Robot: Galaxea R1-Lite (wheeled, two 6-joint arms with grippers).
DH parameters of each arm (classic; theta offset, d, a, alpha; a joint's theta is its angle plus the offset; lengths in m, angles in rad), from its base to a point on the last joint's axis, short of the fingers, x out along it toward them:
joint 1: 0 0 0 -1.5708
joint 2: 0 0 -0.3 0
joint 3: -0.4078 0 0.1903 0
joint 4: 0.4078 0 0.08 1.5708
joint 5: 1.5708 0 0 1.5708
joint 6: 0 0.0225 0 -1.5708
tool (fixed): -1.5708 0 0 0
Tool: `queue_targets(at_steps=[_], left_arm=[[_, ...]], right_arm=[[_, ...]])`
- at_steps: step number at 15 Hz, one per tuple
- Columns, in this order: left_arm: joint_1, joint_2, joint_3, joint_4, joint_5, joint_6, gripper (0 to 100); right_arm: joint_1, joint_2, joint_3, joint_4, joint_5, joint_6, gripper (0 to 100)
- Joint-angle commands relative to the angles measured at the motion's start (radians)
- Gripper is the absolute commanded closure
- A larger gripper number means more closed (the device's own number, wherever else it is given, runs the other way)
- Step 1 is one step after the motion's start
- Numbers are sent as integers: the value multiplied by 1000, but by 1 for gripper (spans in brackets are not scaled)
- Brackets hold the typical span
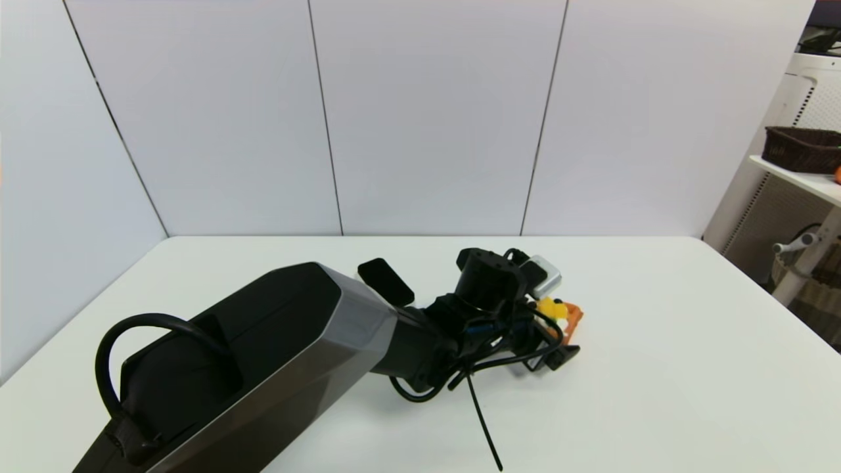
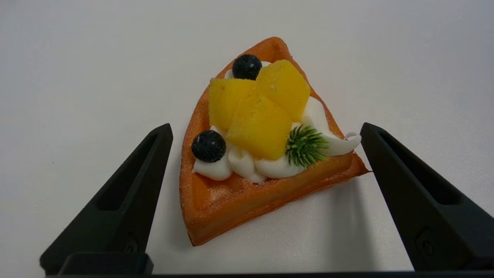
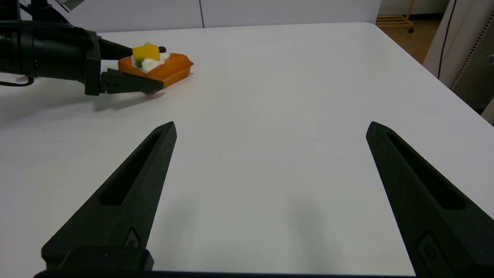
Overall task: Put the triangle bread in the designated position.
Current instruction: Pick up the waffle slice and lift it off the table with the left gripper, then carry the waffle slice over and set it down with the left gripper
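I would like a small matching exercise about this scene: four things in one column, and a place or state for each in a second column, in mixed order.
Things:
1. triangle bread
2. left tool
3. right tool
4. black-topped block

Places or states:
a. open, over bare table, away from the food
b. lies on the white table, fruit side up
c. open, one finger on each side of the bread
d. on the table beyond the left arm

Pairs: 1-b, 2-c, 3-a, 4-d

Bright, even light; soft shadows; sharp focus.
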Motion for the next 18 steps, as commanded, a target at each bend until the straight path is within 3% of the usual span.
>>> queue_targets(at_steps=[1,5,6,18], left_arm=[[-1,4,2,-1,-1,1,0],[-1,4,1,-1,-1,2,0],[-1,5,1,1,-1,2,100],[21,-138,28,36,2,13,100]], right_arm=[[0,1,0,-1,0,-1,0],[0,1,0,0,0,-1,0],[0,1,0,0,0,-1,0],[0,1,0,-1,0,2,0]])
